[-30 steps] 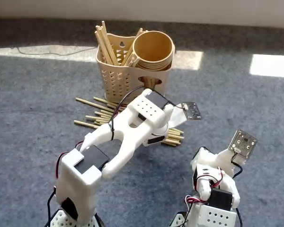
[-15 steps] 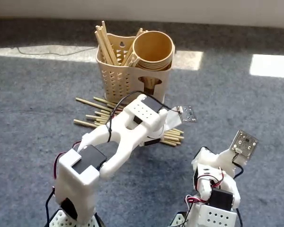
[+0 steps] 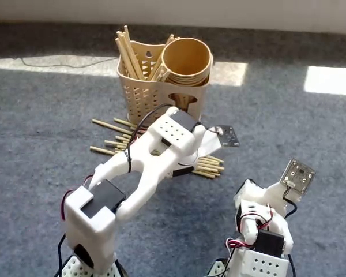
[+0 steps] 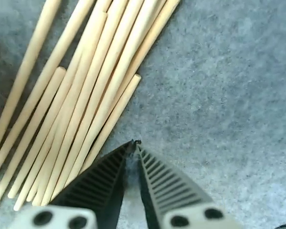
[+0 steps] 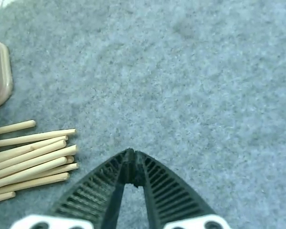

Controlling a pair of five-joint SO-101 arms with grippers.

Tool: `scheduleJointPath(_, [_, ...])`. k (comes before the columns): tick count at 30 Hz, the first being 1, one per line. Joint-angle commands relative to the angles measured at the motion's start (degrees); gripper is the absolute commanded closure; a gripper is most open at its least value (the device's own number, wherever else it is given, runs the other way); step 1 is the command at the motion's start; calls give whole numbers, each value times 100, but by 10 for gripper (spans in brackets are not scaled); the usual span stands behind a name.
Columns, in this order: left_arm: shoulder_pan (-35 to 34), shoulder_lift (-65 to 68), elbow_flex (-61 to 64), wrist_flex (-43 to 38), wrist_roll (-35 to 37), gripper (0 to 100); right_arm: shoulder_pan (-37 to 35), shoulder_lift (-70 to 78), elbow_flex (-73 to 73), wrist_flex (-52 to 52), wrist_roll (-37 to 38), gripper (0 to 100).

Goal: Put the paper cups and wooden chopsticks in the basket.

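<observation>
High view: the basket (image 3: 139,95) has a bunch of wooden chopsticks (image 3: 128,51) standing in its left half and stacked paper cups (image 3: 187,57) in its right half. Loose chopsticks (image 3: 111,140) lie on the table (image 3: 40,115) just in front of the basket. The left end effector (image 4: 133,144) is pressed together and empty at that pile's edge. The right end effector (image 5: 130,155) is pressed together too, front-right of the basket.

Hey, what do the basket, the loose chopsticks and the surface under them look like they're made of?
The basket looks like moulded beige plastic, smooth, with regular rows of holes. The chopsticks look like pale unvarnished wood, matte with faint lengthwise grain. The surface looks like grey short-pile carpet or felt, fuzzy and speckled.
</observation>
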Motion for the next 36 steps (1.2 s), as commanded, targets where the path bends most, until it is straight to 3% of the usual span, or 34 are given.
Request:
scheduleJointPath(1, [-84,-356,-215,62,-9,885,66,-57,585,-180,-9,992])
scheduleJointPath(17, [-365,840,-277,-1319,-44,879,66,-57,585,-180,-9,992])
scheduleJointPath(22, [-215,734,-242,-1064,-44,998,66,-57,585,-189,-9,992])
scheduleJointPath(36, [558,-673,-268,334,-9,995,66,-57,585,-189,-9,992])
